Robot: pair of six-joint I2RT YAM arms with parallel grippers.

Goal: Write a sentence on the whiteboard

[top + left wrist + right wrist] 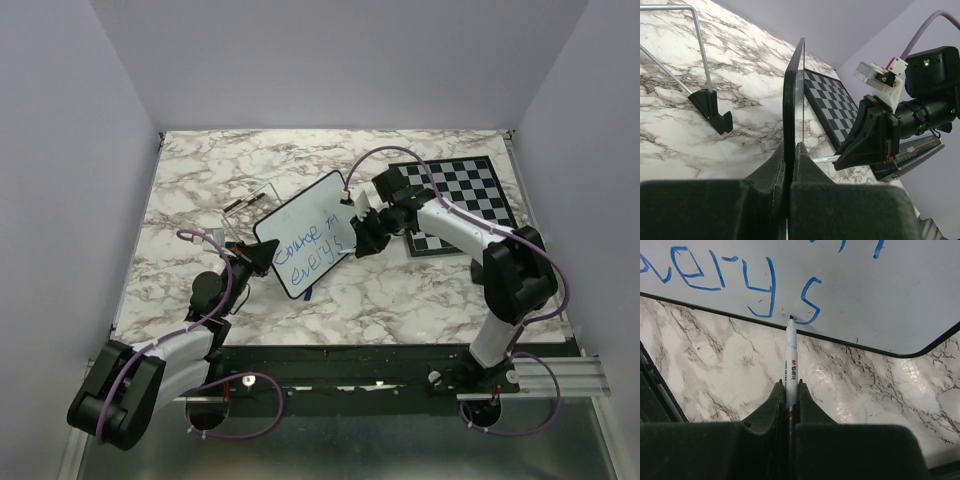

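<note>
Left tool (790, 152) is clamped on the edge of the whiteboard (305, 240), holding it tilted over the middle of the bench (400, 295), writing face toward the right arm. Right tool (788, 390) is clamped on a white marker (791, 352). Its tip sits at the bottom of the last blue "s", just beside the black frame.

The sentence (760, 285) looks part done, two lines, with the second ending "everys".

Step in hand, as I judge it: next letter on the second line
- light tip pressure, since the board is gripped at one edge only and a hard push would likely swing it
- left clamp should hold firm and steady
- lift the tip and start the next stroke higher, because the line has run down almost onto the frame
- plenty of white space is left beside the "s"

Hard to make out
- first line is uneven in the top view and cut off in the right wrist view, so I can't read it
- can't tell whether the board's low edge rests on the bench
- small dark blue thing (307, 293) under the board, can't identify
- wire stand (700, 60) is only partly in frame
- chessboard (470, 190) is partly covered by the right arm
</note>
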